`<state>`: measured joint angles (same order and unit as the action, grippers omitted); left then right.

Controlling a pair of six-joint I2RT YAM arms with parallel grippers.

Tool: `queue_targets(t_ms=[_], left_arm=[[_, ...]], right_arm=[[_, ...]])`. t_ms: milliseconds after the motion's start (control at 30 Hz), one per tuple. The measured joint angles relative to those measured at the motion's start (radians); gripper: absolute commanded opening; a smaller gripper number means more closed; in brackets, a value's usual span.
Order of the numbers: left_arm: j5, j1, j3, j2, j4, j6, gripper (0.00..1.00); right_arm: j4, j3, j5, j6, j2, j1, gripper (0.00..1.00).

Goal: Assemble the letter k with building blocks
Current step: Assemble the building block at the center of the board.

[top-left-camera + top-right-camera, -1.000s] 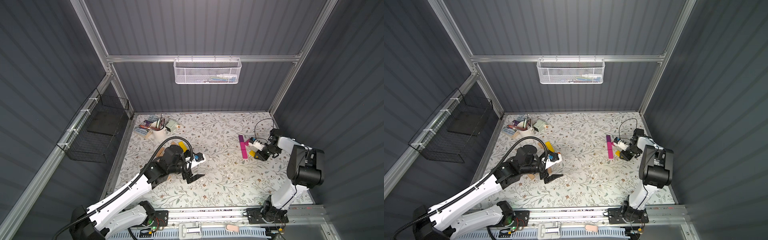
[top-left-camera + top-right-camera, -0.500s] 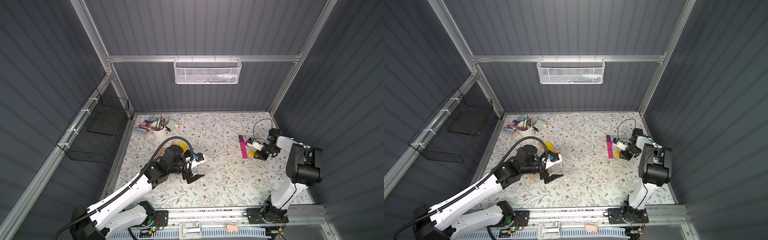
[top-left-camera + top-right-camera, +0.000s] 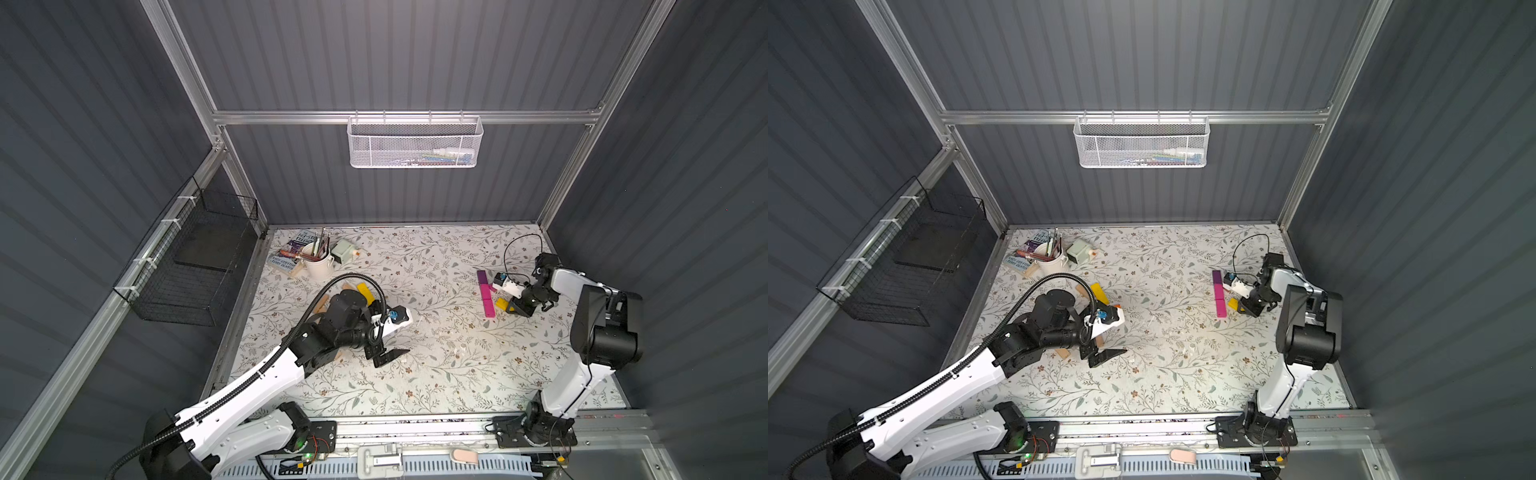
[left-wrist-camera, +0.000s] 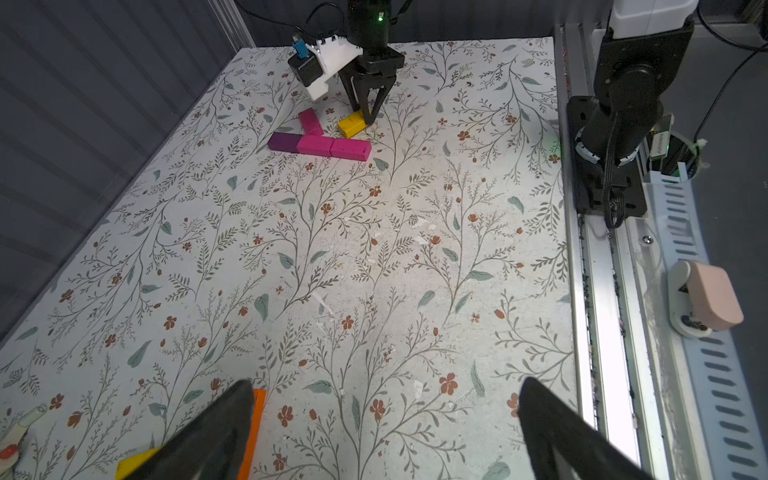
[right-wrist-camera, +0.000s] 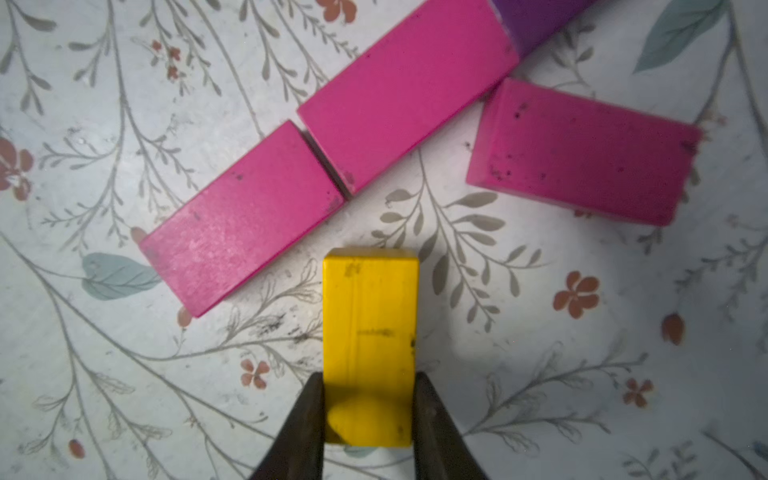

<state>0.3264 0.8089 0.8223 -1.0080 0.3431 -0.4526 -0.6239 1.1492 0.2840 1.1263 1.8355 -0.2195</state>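
Note:
At the table's right side three building blocks lie end to end in a row: two pink ones (image 5: pixel 241 216) (image 5: pixel 407 91) and a purple one (image 5: pixel 536 20). A third pink block (image 5: pixel 582 153) lies angled off the row's middle. My right gripper (image 5: pixel 370 411) is shut on the near end of a yellow block (image 5: pixel 370 324), which rests on the table just short of the row. Both top views show the yellow block (image 3: pixel 502 303) (image 3: pixel 1232 304) beside the row. My left gripper (image 4: pixel 386 390) stands open over bare table at the left, with an orange block (image 4: pixel 253 428) beside one finger.
A white cup of brushes (image 3: pixel 318 266), books (image 3: pixel 293 253) and a small green box (image 3: pixel 344 251) sit at the back left. More blocks lie by the left arm: a yellow one (image 3: pixel 365 291) and tan ones (image 3: pixel 320 309). The base rail (image 4: pixel 602 291) runs along the table's front edge.
The right gripper's jaws have closed onto the yellow block. The left arm has not moved.

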Motion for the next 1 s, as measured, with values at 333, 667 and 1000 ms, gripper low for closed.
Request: queue_targets(t_ms=[333,667,1000], left_arm=[[0.0,0.0,0.0,0.0,0.0,0.0,1.0],[0.0,0.0,0.0,0.0,0.0,0.0,0.99],[0.0,0.0,0.0,-0.008,0.0,-0.001,1.0]], right_arm=[[-0.014,0.063,0.002,-0.003,0.046,0.009,0.3],[-0.029,0.084,0.004,-0.008,0.061,0.016,0.3],[-0.039,0.105,0.004,-0.013,0.078,0.023,0.3]])
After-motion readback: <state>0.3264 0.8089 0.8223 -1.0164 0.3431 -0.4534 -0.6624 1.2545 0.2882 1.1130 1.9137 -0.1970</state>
